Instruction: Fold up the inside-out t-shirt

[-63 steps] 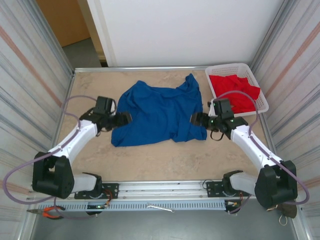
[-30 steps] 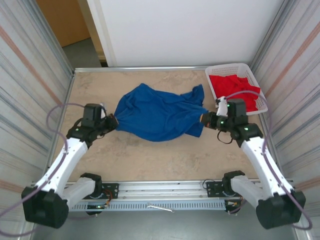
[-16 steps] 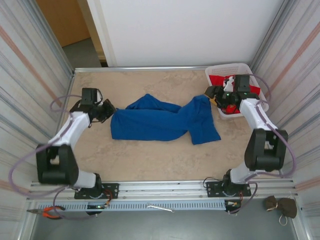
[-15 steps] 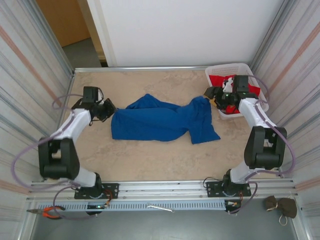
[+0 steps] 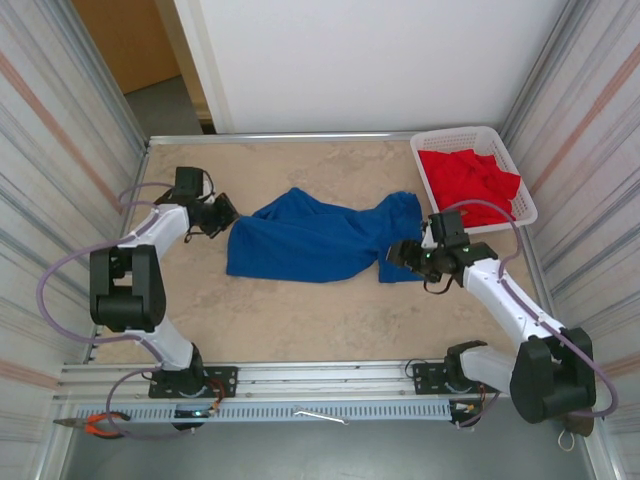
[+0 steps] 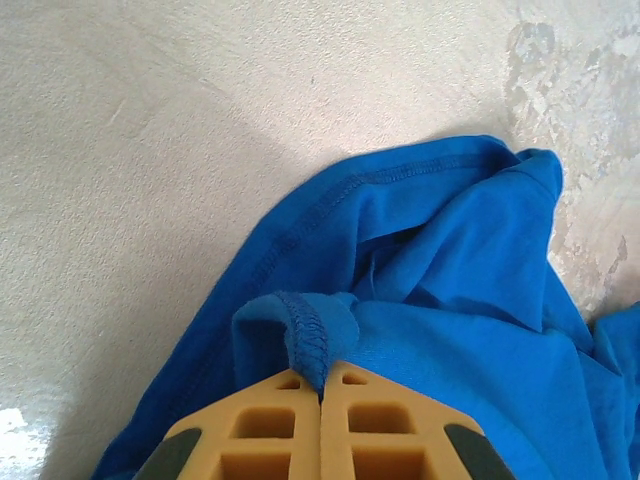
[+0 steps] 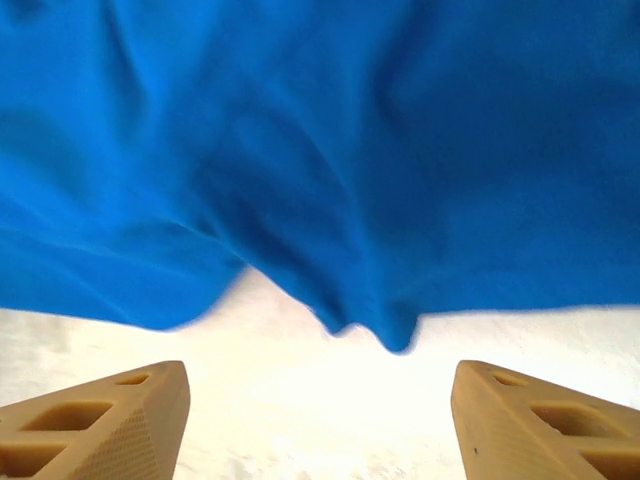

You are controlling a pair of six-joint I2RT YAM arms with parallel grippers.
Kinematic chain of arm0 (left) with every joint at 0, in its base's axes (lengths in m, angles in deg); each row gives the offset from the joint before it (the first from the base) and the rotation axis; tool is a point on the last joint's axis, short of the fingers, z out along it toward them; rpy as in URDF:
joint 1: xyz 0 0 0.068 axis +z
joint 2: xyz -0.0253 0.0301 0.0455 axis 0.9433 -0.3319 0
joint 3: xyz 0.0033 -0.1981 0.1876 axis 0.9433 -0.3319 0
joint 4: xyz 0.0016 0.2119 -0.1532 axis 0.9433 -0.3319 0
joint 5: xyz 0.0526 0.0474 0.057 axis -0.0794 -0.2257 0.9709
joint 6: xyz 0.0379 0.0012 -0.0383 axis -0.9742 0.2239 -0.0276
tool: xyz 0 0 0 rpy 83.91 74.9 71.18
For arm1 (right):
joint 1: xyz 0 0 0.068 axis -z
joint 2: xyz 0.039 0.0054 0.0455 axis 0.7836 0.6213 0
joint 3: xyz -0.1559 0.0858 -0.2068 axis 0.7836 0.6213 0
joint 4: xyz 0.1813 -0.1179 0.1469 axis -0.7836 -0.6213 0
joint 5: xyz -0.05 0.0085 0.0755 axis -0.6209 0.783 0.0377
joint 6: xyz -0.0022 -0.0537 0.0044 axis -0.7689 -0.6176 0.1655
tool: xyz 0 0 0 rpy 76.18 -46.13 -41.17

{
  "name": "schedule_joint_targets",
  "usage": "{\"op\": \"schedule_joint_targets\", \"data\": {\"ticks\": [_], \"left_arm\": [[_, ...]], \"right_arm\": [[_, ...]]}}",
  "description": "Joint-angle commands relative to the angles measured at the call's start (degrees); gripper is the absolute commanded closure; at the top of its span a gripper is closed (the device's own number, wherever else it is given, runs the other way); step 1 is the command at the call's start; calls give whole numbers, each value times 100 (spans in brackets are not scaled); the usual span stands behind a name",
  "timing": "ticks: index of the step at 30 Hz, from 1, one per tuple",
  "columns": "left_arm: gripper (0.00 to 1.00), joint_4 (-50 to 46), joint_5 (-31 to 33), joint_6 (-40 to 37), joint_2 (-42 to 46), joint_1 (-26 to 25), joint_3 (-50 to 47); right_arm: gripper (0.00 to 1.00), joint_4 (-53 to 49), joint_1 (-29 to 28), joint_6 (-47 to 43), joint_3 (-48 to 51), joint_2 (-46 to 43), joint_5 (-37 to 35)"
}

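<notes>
Crumpled lengthwise, the inside-out t-shirt [image 5: 310, 240] lies as a long blue bundle on the table [image 5: 300, 320]. It sits left of the white basket [image 5: 455, 132] and slightly nearer the arm bases than the basket. Its right end comes up just beside the basket's left wall; whether cloth and wall touch I cannot tell.

Seen from the left wrist, the shirt [image 6: 450, 330] shows a stitched hem curled over on itself. That hem runs down into the seam between the left gripper's [image 6: 322, 385] tan pads, which are pressed together and pinching it. From above, this left gripper [image 5: 226, 217] sits at the shirt's far end from the basket.

The right gripper [image 5: 398, 251] is just off the basket's near left corner, toward the arm bases, at the shirt's right end. In its own view the right gripper [image 7: 320, 400] is spread wide. Bare table shows between its fingers [image 7: 110, 420], and the shirt's [image 7: 320, 150] edge lies just ahead, apart from both.

Inside the basket lies a red garment [image 5: 470, 180].
</notes>
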Motion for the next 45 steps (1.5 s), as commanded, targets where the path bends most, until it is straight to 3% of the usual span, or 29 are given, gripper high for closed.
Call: {"op": "schedule_joint_targets", "data": {"ticks": [1,6,10,22,24,27,29,32,34,36,38,45], "left_arm": [[100,27,-60,-179,221,25,-40],[100,36,-110,-188,284,26,-54],[100,28,-113,-214,361,28,-78],[100,98,-219,-189,526,33,-179],[100,105,-221,-197,572,25,-208],[100,107,-230,-215,640,33,-254],[100,96,-226,-248,684,26,-285],[100,130,-213,-332,774,26,-335],[84,159,-179,-392,762,33,-355],[62,153,-182,-482,680,32,-336],[50,175,-119,-479,641,30,-394],[45,401,294,-236,1145,-15,-1284]], "right_arm": [[29,-254,160,-15,256,-162,-860],[29,103,1350,-161,437,-36,-217],[29,353,1956,-295,348,423,280],[33,1241,2008,-77,466,1563,796],[45,1328,2008,-77,470,1629,804],[81,1340,2045,-85,426,1531,835],[99,1291,2083,-86,415,1219,889],[100,983,2121,-12,272,419,991],[100,717,2112,50,93,-143,1015],[100,406,2100,64,-125,-591,1029],[100,205,2095,55,-274,-807,1087],[100,97,2050,55,-191,-1058,1198]]}}
